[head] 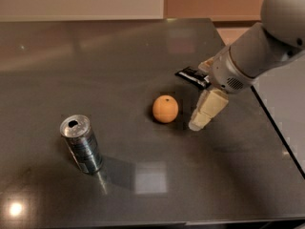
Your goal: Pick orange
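The orange is a small round fruit with a tiny dark stem dot, resting on the dark grey table near its middle. My gripper hangs from the arm that comes in from the upper right. It is just right of the orange, a small gap apart, with its cream tip pointing down toward the table. It holds nothing that I can see.
A silver drink can stands upright at the front left. A flat black wrapper lies behind the gripper, partly hidden by the arm. The table's right edge runs close behind the arm.
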`<state>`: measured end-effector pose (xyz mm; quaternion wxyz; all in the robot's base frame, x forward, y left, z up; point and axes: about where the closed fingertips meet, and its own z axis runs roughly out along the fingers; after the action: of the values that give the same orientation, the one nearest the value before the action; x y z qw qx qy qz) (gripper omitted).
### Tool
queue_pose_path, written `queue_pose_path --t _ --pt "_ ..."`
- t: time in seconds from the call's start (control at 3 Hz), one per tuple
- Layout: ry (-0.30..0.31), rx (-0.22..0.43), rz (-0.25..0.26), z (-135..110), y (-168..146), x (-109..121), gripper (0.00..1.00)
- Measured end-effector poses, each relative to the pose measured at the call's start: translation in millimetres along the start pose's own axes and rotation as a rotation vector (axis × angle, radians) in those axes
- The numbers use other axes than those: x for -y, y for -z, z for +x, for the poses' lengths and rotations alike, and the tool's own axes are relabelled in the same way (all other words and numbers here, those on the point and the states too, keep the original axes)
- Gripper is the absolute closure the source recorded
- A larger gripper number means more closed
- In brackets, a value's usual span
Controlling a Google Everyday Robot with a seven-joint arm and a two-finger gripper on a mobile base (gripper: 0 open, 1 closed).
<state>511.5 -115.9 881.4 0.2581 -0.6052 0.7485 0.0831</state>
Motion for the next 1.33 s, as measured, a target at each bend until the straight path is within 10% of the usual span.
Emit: queue_pose_path --t 1.0,1.33 --pt "0.034 0.018 -0.104 -43 -36 -18 0.00" --pt "0.055 0.011 -0.127 -50 -43 -28 0.18"
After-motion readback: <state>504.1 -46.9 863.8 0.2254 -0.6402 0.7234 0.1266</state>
